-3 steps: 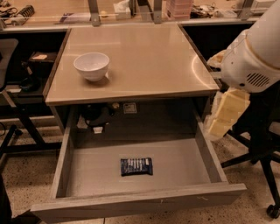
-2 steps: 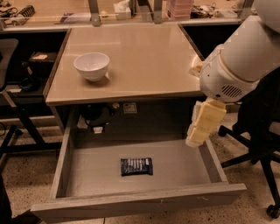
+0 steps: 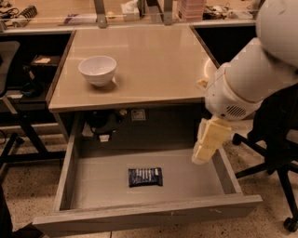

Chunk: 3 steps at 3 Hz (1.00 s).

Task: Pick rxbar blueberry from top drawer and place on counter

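Observation:
The rxbar blueberry (image 3: 145, 176), a small flat dark blue bar, lies on the grey floor near the middle of the pulled-out top drawer (image 3: 153, 214). The tan counter (image 3: 149, 56) is above it. My gripper (image 3: 209, 142), cream-coloured and hanging below the white arm, hovers over the right part of the drawer, to the right of and above the bar. It holds nothing that I can see.
A white bowl (image 3: 98, 69) stands on the counter's left part. A cluttered bench (image 3: 116, 11) runs along the back. A black office chair (image 3: 274, 153) stands at the right, dark furniture legs at the left. Cables hang under the counter behind the drawer.
The arm has swung left and forward, carrying the gripper from beside the drawer's right edge to over the drawer's right part. The bar has not moved.

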Available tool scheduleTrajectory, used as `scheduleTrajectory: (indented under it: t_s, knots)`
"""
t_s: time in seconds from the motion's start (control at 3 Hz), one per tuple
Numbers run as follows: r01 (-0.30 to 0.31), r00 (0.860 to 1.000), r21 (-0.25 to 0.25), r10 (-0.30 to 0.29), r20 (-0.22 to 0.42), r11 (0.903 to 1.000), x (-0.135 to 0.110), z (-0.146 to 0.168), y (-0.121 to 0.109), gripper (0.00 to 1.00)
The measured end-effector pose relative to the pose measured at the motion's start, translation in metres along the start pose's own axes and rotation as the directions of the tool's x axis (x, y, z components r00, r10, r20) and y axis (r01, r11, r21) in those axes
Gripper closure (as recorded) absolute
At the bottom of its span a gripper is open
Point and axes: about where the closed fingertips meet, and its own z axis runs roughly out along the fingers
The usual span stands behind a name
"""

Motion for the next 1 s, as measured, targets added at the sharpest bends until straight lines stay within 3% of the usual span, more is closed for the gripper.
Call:
scheduleTrajectory:
  t_s: [0.33, 0.67, 1.0]
  knots:
    - [0.034, 0.999, -0.004, -0.034, 0.004, 0.9994, 0.005, 0.041, -0.001, 0.00]
    - [0.013, 1.000, -0.039, -0.014, -0.013, 0.9991, 0.008, 0.078, 0.000, 0.00]
    - [0.009, 1.000, -0.040, -0.009, -0.013, 0.9992, 0.008, 0.078, 0.000, 0.00]
